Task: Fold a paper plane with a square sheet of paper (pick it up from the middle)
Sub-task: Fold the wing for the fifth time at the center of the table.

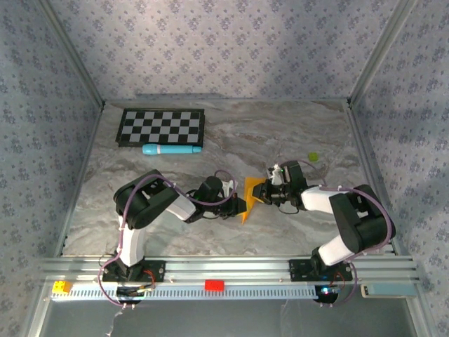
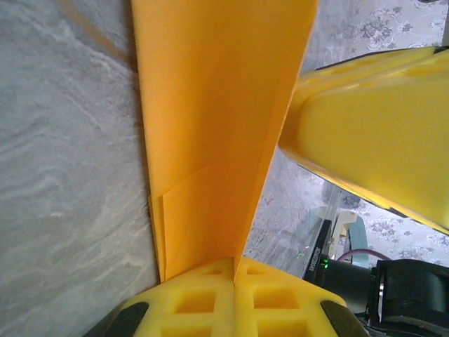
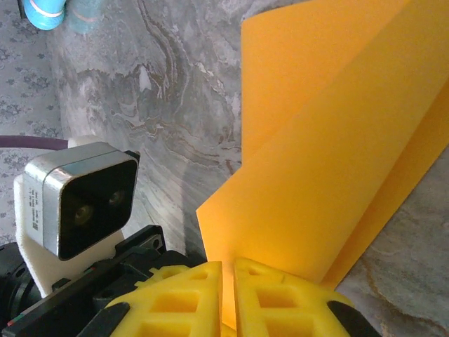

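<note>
The square sheet of paper point(image 1: 250, 192), orange and folded into layers, stands on edge above the table's middle, held by the left gripper only. My left gripper point(image 1: 239, 206) is shut on its lower left end. In the left wrist view the yellow fingers point(image 2: 203, 302) press together on the folded sheet point(image 2: 210, 119), with a smaller flap lying on one face. My right gripper point(image 1: 265, 191) is part open at the sheet's right side. The right wrist view shows the sheet point(image 3: 330, 161) between the right gripper's slightly open fingers, not yet pinched. A right finger point(image 2: 372, 133) shows beside the paper.
A black-and-white checkerboard point(image 1: 161, 128) lies at the back left with a light-blue cylinder point(image 1: 170, 149) along its front edge. A tiny yellow-green bit point(image 1: 314, 156) sits at the right. Metal frame posts and patterned walls ring the marbled table point(image 1: 98, 210). The left wrist camera point(image 3: 81, 196) is close by.
</note>
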